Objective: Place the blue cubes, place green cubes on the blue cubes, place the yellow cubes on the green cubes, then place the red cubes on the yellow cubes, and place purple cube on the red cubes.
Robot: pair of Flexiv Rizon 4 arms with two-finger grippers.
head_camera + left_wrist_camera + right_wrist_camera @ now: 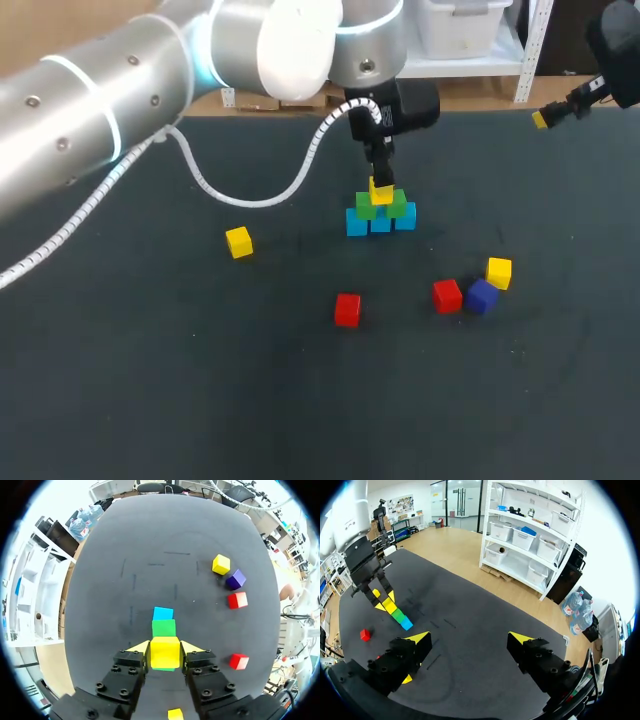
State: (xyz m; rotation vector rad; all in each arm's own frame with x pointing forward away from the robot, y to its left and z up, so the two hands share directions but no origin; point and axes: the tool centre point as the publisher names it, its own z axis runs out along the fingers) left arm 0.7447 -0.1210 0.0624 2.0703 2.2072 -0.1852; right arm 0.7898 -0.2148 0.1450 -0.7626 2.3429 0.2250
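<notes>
A row of blue cubes (380, 223) carries two green cubes (397, 205) in the middle of the table. My left gripper (380, 186) comes straight down over them, shut on a yellow cube (381, 192) that rests on the green ones. In the left wrist view the yellow cube (164, 651) sits between both fingers, with a green cube (164, 628) and a blue cube (163, 613) ahead of it. My right gripper (545, 119) hangs open at the far right edge, empty (470, 641). From there, the stack (397, 613) lies off to the left under the left gripper (379, 597).
Loose cubes lie nearer the front: a yellow one (238, 241) at the left, a red one (347, 309) in the middle, and a red (447, 295), a purple (482, 296) and a yellow one (499, 271) close together at the right.
</notes>
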